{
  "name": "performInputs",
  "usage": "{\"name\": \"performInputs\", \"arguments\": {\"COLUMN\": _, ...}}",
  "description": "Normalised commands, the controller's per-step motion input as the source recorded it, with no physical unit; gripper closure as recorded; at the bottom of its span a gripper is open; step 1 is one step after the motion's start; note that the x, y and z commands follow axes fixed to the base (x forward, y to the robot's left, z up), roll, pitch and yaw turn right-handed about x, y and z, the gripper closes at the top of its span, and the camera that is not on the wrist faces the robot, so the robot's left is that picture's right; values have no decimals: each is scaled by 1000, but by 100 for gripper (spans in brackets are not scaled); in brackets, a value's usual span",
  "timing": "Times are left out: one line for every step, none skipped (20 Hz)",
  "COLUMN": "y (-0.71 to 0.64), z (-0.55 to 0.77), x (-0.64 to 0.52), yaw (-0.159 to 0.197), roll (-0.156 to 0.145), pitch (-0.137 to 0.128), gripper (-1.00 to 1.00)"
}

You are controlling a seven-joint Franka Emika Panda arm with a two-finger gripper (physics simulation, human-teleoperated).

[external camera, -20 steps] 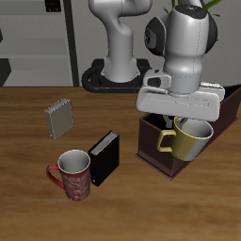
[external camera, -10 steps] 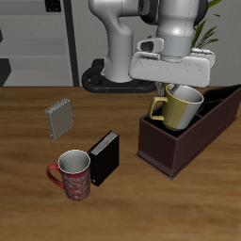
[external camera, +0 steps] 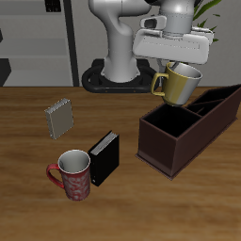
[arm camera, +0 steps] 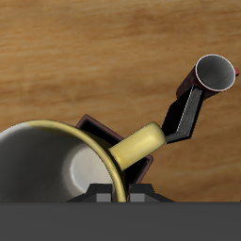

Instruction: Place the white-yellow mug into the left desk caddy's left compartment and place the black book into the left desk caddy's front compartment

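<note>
A: Where is the glossy cream-yellow mug with the yellow handle (external camera: 182, 84)?

B: Lifted, tilted, above the dark maroon box caddy (external camera: 185, 135). The gripper (external camera: 181, 64) pinches its rim.

A: How will it handle?

B: Probably stiff, smooth and slippery; a rim hold may let it swing.

Cream-yellow mug (external camera: 180, 84); black book (external camera: 104, 157); maroon caddy (external camera: 179, 141); red patterned mug (external camera: 72, 175).

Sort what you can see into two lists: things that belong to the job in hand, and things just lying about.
Belong to the job:
- white-yellow mug, held in the air by the gripper
- black book, standing on the table
- left desk caddy

Just lying about:
- red patterned mug
- grey ribbed notebook
</note>
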Motion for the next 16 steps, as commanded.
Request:
{"name": "performInputs", "arguments": {"y": 88, "z": 226, "x": -726, "yaw": 35, "roll": -27, "pitch": -105, "gripper": 100}}
{"name": "performInputs", "arguments": {"y": 139, "z": 189, "x": -548, "yaw": 5, "roll": 58, "pitch": -96, "gripper": 100}}
{"name": "performInputs", "arguments": {"y": 117, "z": 94, "x": -441, "yaw": -28, "roll": 66, "pitch": -33, "gripper": 100}}
{"name": "performInputs", "arguments": {"y": 155, "z": 164, "x": -721, "yaw": -36, "roll": 51, "pitch": 1, "gripper": 100}}
{"name": "performInputs", "arguments": {"y": 203, "z": 167, "x": -647, "yaw": 32, "roll": 46, "pitch": -54, "gripper": 100}}
{"name": "performInputs", "arguments": {"y": 164, "z": 46, "x": -277, "yaw": 4, "roll": 79, "pitch": -16, "gripper": 100}}
{"name": "performInputs", "arguments": {"y": 127, "z": 129, "x": -532, "yaw": -25, "roll": 46, "pitch": 25, "gripper": 100}}
{"name": "performInputs", "arguments": {"y": 256, "z": 162, "x": -550, "yaw": -22, "roll": 16, "pitch": 1, "gripper": 100}}
{"name": "performInputs", "arguments": {"y": 357, "z": 349, "x": -1078, "yaw": 65, "roll": 68, "pitch": -90, "gripper": 100}}
{"name": "performInputs", "arguments": {"y": 0, "z": 0, "x": 0, "yaw": 0, "roll": 0, "pitch": 0, "gripper": 100}}
{"name": "performInputs", "arguments": {"y": 567, "z": 339, "x": -820, "yaw": 101, "roll": 149, "pitch": -120, "gripper": 100}}
{"name": "performInputs", "arguments": {"y": 78, "z": 198, "x": -844, "yaw": -53, "roll": -99, "pitch": -88, "gripper": 100}}
{"name": "performInputs", "arguments": {"y": 150, "z": 47, "x": -233, "yaw": -57, "roll": 59, "pitch": 7, "gripper": 100}}
{"name": "performInputs", "arguments": {"y": 233, "z": 0, "x": -449, "yaw": 9, "roll": 46, "pitch": -38, "gripper": 100}}
{"name": "performInputs", "arguments": {"y": 252, "z": -85, "x": -258, "yaw": 45, "roll": 42, "pitch": -15, "gripper": 100}}
{"name": "performInputs", "arguments": {"y": 158, "z": -72, "x": -118, "yaw": 61, "roll": -7, "pitch": -2, "gripper": 100}}
